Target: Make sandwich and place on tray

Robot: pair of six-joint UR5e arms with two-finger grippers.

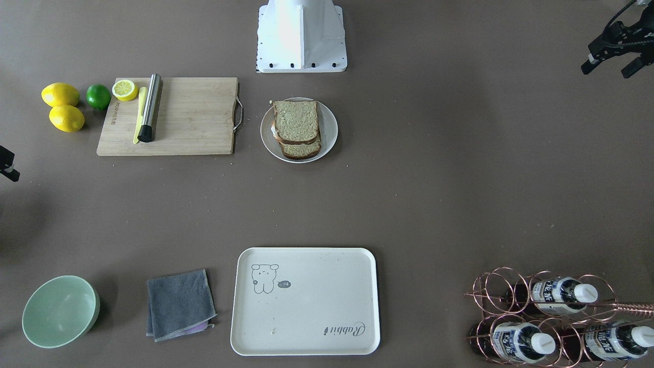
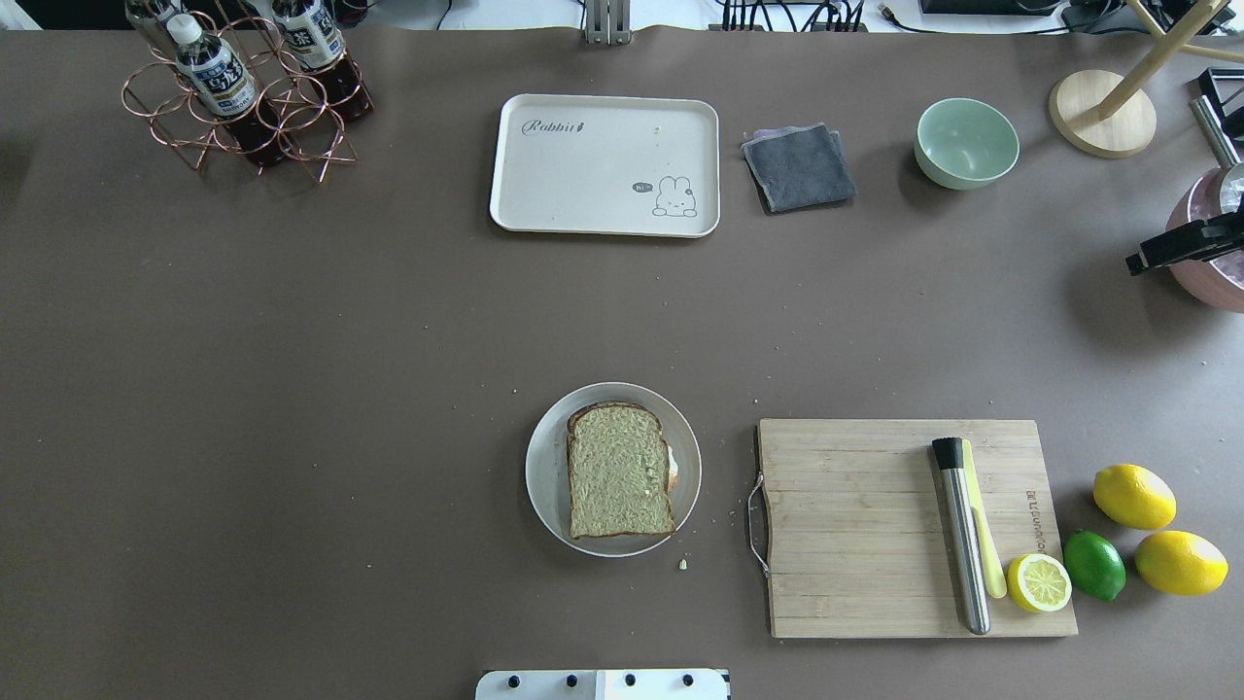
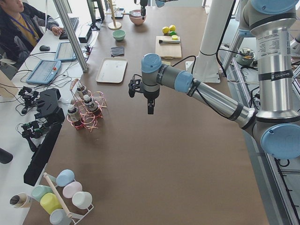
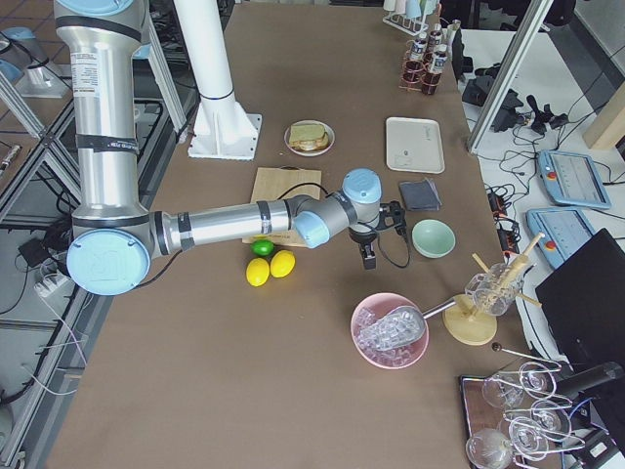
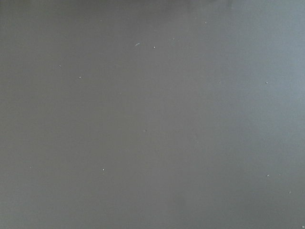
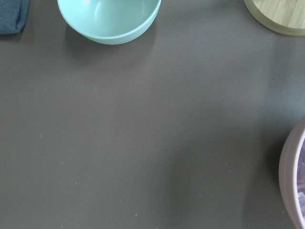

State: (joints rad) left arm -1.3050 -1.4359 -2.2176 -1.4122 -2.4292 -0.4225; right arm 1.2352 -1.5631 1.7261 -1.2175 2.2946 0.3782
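Note:
The sandwich is two brown-crusted wholegrain slices stacked on a small round white plate near my base; it also shows in the front view. A sliver of egg white shows between the slices. The cream tray with the rabbit drawing lies bare at the far side of the table. My left gripper hangs open and empty high over bare table, far to the left. My right gripper hovers at the right edge beside a pink bowl; only part of it shows from the top, but its jaws stand wide open.
A wooden cutting board with a steel muddler, a yellow knife and a lemon half lies right of the plate. Lemons and a lime are beyond it. A grey cloth, a green bowl, a bottle rack and the pink bowl stand around.

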